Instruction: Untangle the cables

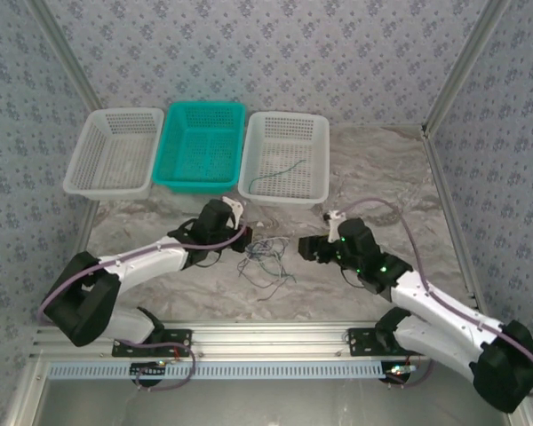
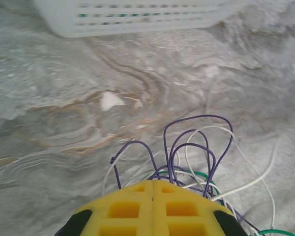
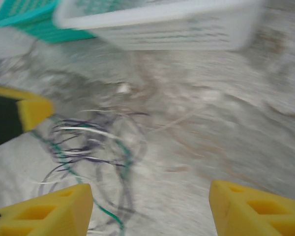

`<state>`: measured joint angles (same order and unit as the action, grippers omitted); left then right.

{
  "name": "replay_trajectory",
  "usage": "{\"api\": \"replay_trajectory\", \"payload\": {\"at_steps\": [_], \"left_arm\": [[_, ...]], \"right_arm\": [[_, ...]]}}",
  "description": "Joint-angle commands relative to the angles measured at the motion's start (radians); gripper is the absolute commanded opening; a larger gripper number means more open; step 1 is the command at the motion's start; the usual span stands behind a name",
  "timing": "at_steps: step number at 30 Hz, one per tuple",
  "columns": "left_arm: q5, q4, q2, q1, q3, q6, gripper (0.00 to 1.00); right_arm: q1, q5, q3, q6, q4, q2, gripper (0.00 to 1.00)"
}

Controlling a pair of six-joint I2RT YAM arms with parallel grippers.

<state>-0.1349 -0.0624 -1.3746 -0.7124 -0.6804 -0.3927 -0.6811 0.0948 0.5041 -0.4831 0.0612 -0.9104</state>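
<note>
Left end effector [image 2: 153,191], jaws together, pinches the cables [image 1: 266,259] mid-tabletop [image 1: 382,177], its arm stretched low rightward. Right end effector [image 3: 150,196] gapes wide, holding nothing, just right of the cables, arm bent leftward. Farther, one wire [image 1: 280,171] lies in the white basket [image 1: 320,155] at the far edge.

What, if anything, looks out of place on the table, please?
A knotted bunch of cables lies on the table, purple, white and green strands crossing; one loose cable sits alone in the right white basket.
</note>
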Motion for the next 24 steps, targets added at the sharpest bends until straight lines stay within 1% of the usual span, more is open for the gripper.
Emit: {"api": "replay_trajectory", "payload": {"at_steps": [1,3,8,10,11,12,13,14,15,16,18,20,22,24], "left_arm": [[-0.021,-0.054,0.053,-0.038,-0.041,0.1,0.0],[-0.027,-0.072,0.077,-0.046,-0.031,0.107,0.0],[-0.077,-0.129,0.162,-0.055,0.021,0.12,0.0],[-0.101,-0.14,0.186,-0.056,0.037,0.125,0.0],[-0.104,-0.14,0.196,-0.056,0.044,0.127,0.0],[-0.098,-0.139,0.203,-0.057,0.05,0.126,0.0],[-0.079,-0.132,0.212,-0.058,0.058,0.124,0.0],[-0.053,-0.126,0.224,-0.056,0.068,0.12,0.0],[-0.018,-0.115,0.235,-0.055,0.075,0.115,0.0],[0.039,-0.101,0.249,-0.055,0.083,0.103,0.05],[0.108,-0.084,0.278,-0.046,0.099,0.081,0.21],[0.134,-0.099,0.316,-0.028,0.127,0.054,0.42],[0.119,-0.139,0.358,-0.003,0.157,0.016,0.49],[0.085,-0.193,0.397,0.031,0.189,-0.043,0.55]], "right_arm": [[-0.045,0.089,0.076,0.117,-0.072,-0.124,0.68],[-0.063,0.145,0.108,0.126,-0.117,-0.221,0.69],[-0.106,0.204,0.127,0.131,-0.305,-0.435,0.73],[-0.117,0.236,0.159,0.13,-0.324,-0.513,0.72],[-0.121,0.241,0.18,0.127,-0.324,-0.548,0.66],[-0.123,0.24,0.188,0.119,-0.326,-0.567,0.53],[-0.123,0.214,0.194,0.099,-0.332,-0.584,0.34],[-0.123,0.172,0.185,0.072,-0.34,-0.587,0.18],[-0.12,0.131,0.17,0.046,-0.354,-0.58,0.06],[-0.114,0.11,0.15,0.028,-0.366,-0.571,0.0],[-0.097,0.115,0.107,0.003,-0.397,-0.545,0.0],[-0.086,0.142,0.085,-0.009,-0.403,-0.533,0.0],[-0.083,0.161,0.084,-0.016,-0.379,-0.532,0.0],[-0.082,0.153,0.08,-0.026,-0.363,-0.532,0.0]]}}
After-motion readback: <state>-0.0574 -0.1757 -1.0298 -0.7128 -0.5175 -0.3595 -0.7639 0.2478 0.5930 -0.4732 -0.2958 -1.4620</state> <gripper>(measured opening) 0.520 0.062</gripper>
